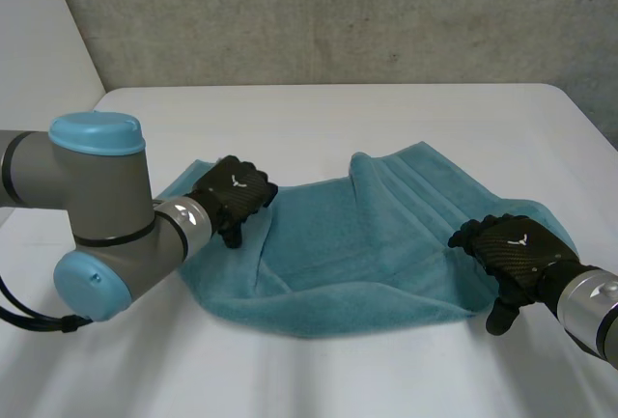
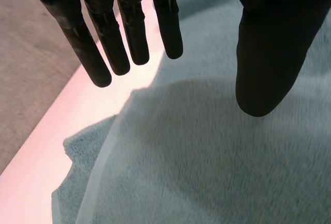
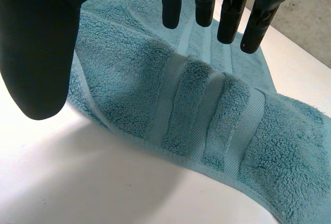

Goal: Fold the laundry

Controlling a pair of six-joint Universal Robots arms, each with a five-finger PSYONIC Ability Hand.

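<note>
Since the laundry is one teal towel [image 1: 357, 244], we go left to right. The left arm [image 1: 97, 206] comes in from the near left, and the left hand [image 1: 232, 196] sits over the towel's left end, by the far corner. In its wrist view the fingers are straight and well apart from the thumb, wide open with nothing held. The fingertips reach past the towel's edge over the white table [image 1: 319, 119], and the palm is over cloth. We cannot tell if it touches the cloth. That end looks doubled: a lower layer's corner sticks out beside the upper edge.

Middle: the towel lies rumpled across the table's centre, not flat. Its near edge is rolled into a thick lip, and a raised ridge [image 1: 372, 172] runs in from the far edge.

Right: the right hand [image 1: 507, 249] is at the towel's right end, its thumb hanging over bare table on the near side. The wrist view shows straight fingers above the woven bands [image 3: 207, 120] and the thumb wide apart. Nothing is pinched, so it's open too.

Handling, our judgement: thick terry, light, soft, floppy, grippy rather than slippery, nothing to break. It won't hold shape, so lifted from one point it sags and bunches. We'd take the two corners of one short end, pinching the banded hem where the cloth looks thinner and firmer. We'd flatten the ridge before folding. The fold looks barely begun.
</note>
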